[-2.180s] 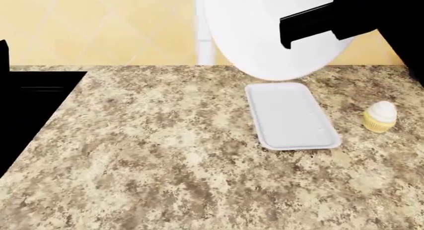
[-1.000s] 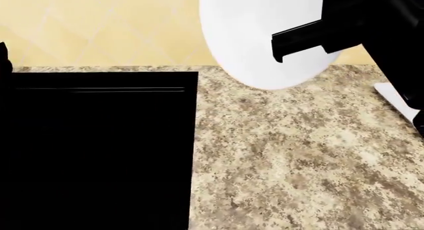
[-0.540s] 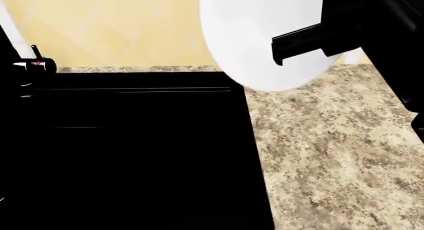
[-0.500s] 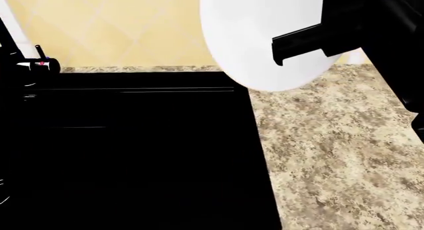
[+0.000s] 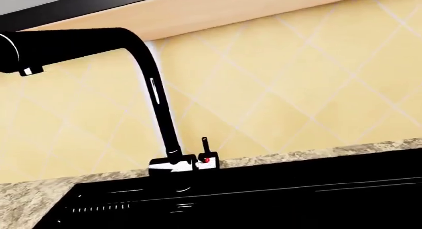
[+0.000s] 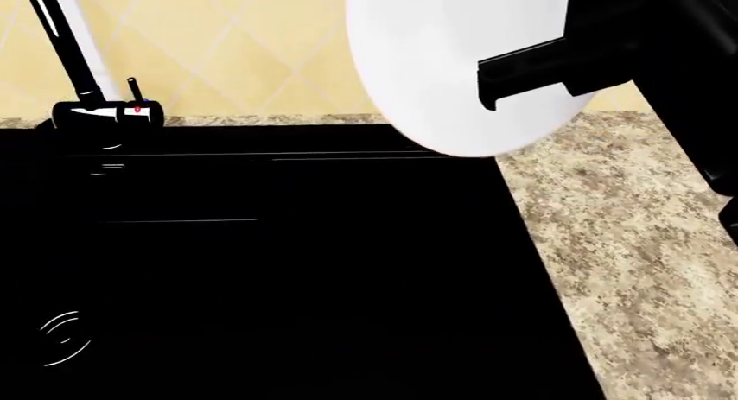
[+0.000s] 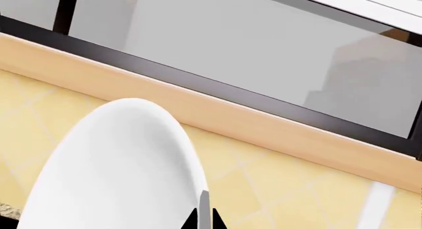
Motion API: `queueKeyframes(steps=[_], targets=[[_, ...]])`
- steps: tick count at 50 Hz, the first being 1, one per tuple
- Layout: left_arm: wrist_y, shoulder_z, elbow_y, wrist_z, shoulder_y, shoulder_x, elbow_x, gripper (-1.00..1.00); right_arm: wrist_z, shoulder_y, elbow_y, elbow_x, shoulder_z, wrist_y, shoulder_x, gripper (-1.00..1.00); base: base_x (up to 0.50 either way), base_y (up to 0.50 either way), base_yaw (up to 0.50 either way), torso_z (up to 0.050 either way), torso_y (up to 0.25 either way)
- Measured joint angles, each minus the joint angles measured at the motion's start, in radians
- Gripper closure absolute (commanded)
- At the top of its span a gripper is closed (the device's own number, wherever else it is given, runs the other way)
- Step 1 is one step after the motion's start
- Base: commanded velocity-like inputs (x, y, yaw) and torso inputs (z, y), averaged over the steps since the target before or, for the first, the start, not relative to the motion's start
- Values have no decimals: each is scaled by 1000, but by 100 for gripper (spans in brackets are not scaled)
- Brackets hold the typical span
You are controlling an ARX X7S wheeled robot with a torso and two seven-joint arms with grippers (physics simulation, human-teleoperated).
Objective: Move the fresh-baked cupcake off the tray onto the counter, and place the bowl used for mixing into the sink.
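A: Left wrist?
B: Tap [image 5: 158, 115] at the back edge of the sink [image 5: 277, 194], counter [image 5: 26, 197] strip behind it, tiled wall [image 5: 297, 85]. Left gripper isn't visible.
A: Head?
B: Right gripper [image 6: 519, 72] pinching the bowl [image 6: 444, 63] by its rim, bowl tipped on edge in the air over the sink's [image 6: 265, 270] back right corner. Counter [image 6: 645, 253] to the right.
A: Right wrist?
B: Bowl [image 7: 118, 174] edge-on, fingertips [image 7: 204, 214] clamped on the rim. Wall, wood trim [image 7: 197, 105] and a grey-panelled wall cabinet behind.
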Motion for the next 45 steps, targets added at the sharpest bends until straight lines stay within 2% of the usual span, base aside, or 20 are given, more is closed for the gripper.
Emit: queueKeyframes(steps=[10,16,19,25,31,38,45], targets=[[58,-12,44,11,18,-20,-14,-100,-4,-10,-7,-14,7,-7,8,100,0,0,0,0,0],[59,-65,82,-14,1,-19,-70,-100,-4,-17,-11,-19,8,-9,12,100,0,0,0,0,0],[-40,-196,93,-50,76,51,-135,-100,-4,-19,-12,-22,8,-9,13,100,0,0,0,0,0],[-230,-595,98,-119,219,162,-276,-100,-6,-25,-14,-27,8,-9,14,100,0,0,0,0,2],[-347,-893,68,-186,288,190,-417,-100,-9,-28,-14,-30,8,-9,13,100,0,0,0,0,0],[-443,-1126,25,-259,326,203,-550,-100,-12,-32,-14,-34,8,-7,13,100,0,0,0,0,0],[-518,-1284,-14,-325,348,216,-650,-100,-12,-33,-15,-34,9,-3,15,100,0,0,0,0,0]])
